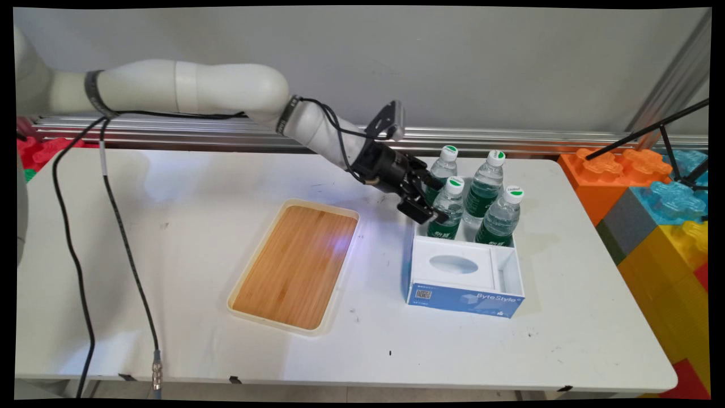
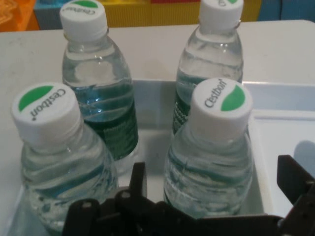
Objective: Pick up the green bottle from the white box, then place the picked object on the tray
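1. Tool (image 1: 429, 199) straddles the near-left bottle (image 1: 447, 207), jaws wide, gripping nothing.
2. Counter (image 1: 187, 187) carries all.
3. Tray (image 1: 295, 265) at 9 o'clock of box.
4. Box (image 1: 464, 277) keeps four bottles upright, at its 12 o'clock end.

Bottle (image 1: 447, 209) partly behind tool (image 1: 426, 198).
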Controlling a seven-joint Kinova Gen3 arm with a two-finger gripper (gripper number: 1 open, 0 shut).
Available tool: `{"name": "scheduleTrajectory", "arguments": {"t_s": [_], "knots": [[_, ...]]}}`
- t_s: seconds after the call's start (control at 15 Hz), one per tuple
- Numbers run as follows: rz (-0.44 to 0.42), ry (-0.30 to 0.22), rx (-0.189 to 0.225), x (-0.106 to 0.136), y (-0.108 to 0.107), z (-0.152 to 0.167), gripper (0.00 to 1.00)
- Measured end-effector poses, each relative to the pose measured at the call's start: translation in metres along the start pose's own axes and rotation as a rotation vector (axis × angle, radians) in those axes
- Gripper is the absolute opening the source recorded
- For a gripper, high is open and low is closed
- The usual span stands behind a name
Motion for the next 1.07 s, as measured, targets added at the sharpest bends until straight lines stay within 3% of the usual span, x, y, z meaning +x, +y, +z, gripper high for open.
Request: {"name": "scheduleTrajectory", "arguments": {"t_s": [0.4, 0.47, 1.07], "knots": [[0.001, 0.004, 0.012, -0.005, -0.001, 0.023, 1.0], [0.002, 0.006, 0.014, -0.005, -0.001, 0.025, 0.0], [-0.016, 0.014, 0.035, 0.002, 0.006, 0.019, 0.0]]}}
